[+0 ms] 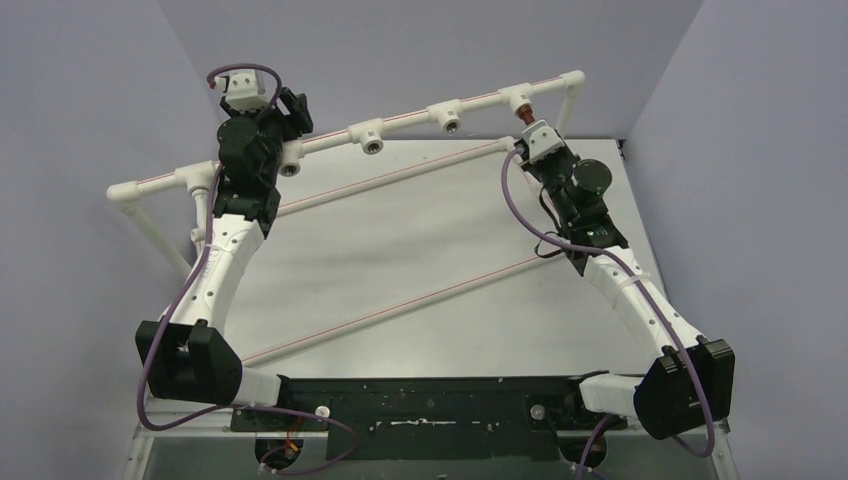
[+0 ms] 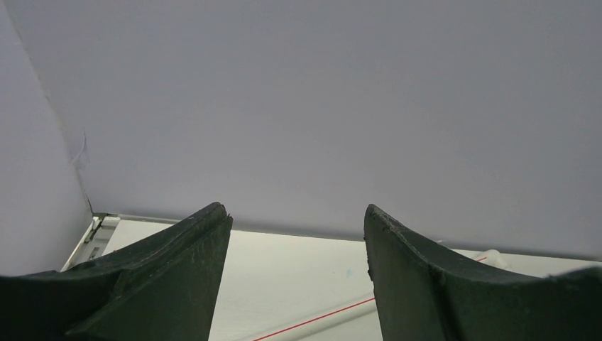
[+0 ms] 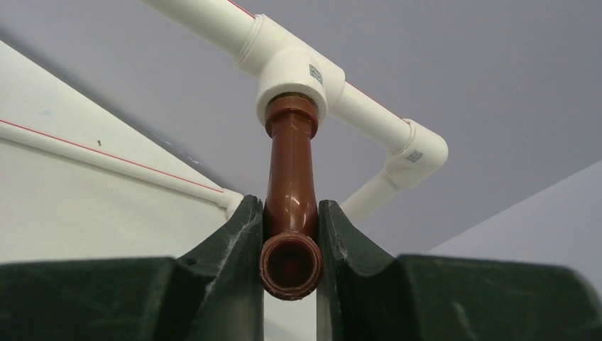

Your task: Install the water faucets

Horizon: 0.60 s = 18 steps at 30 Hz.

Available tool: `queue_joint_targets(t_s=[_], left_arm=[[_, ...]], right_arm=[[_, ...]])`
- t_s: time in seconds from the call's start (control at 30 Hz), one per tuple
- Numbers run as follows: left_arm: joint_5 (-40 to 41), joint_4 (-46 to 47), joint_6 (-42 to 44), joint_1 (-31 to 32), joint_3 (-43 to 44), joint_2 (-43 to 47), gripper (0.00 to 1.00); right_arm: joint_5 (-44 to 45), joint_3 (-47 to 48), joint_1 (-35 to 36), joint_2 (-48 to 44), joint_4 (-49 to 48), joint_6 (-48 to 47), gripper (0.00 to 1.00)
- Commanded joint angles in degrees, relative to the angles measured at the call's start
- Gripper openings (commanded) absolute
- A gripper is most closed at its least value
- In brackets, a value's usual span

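The right fingers (image 3: 231, 249) clamp the brown faucet (image 3: 291, 177) near its open end. Its other end sits in the tee (image 3: 294, 74), probably to be screwed tighter. The left fingers (image 2: 192, 249) stand half apart, empty, above the surface (image 2: 284, 284).

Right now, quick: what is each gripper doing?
Left gripper: open, nothing between its jaws.
Right gripper: closed on the brown faucet, whose far end sits in a tee.
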State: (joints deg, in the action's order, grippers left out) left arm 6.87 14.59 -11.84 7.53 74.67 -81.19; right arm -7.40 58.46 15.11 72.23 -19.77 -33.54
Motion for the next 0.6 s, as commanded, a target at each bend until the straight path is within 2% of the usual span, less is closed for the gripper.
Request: queue_joint_targets(t_s=[0.0, 0.17, 0.33, 0.57], left_arm=[[-3.6, -13.6, 2.3, 0.4, -3.6, -4.7, 0.66], [-3.7, -13.6, 2.3, 0.2, -3.5, -4.7, 0.67], [-3.6, -13.6, 2.3, 0.1, -3.5, -4.6, 0.66], [-3.7, -13.5, 2.3, 0.2, -3.6, -4.5, 0.66]], right_arm=[[-0.7, 2.6, 0.4, 1.5, -4.8, 5.1, 0.0], [-1.5, 2.3, 0.4, 1.0, -6.0, 14.4, 0.0], [-1.0, 0.6, 0.4, -0.2, -9.5, 29.7, 0.0], [2.7, 1.1, 0.0, -2.0, -8.8, 52.6, 0.0]])
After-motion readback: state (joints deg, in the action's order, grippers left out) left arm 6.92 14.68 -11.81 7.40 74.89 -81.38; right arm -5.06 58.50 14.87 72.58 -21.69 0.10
